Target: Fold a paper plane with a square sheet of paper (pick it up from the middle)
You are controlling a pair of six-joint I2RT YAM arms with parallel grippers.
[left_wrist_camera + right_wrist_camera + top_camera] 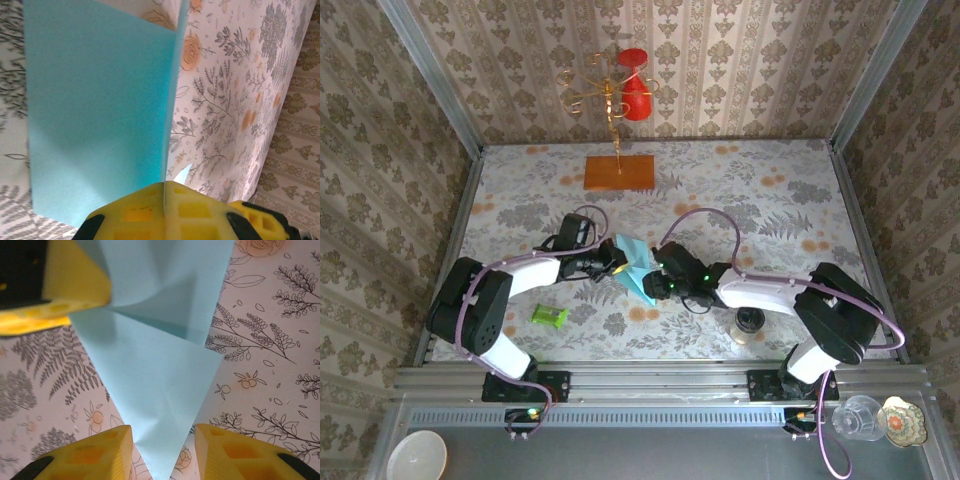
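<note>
The light-blue square sheet of paper [636, 268] is partly folded and held up off the table between my two grippers. My left gripper [617, 262] is shut on the sheet's edge. In the left wrist view its yellow fingers [145, 210] pinch the paper [95, 100], which stands up as a broad flap. My right gripper [656, 285] is open. In the right wrist view a pointed corner of the paper [160, 385] hangs between its spread fingertips [162, 452], and the left gripper's yellow finger [70, 285] clamps the sheet at the upper left.
An orange wooden board [619, 172] lies at the back, below a gold stand with red pieces [620, 85]. A small green packet [549, 316] sits near the left arm, a dark-capped jar [749, 322] near the right arm. A white bowl [417, 455] and a glass [857, 418] rest on the front ledge.
</note>
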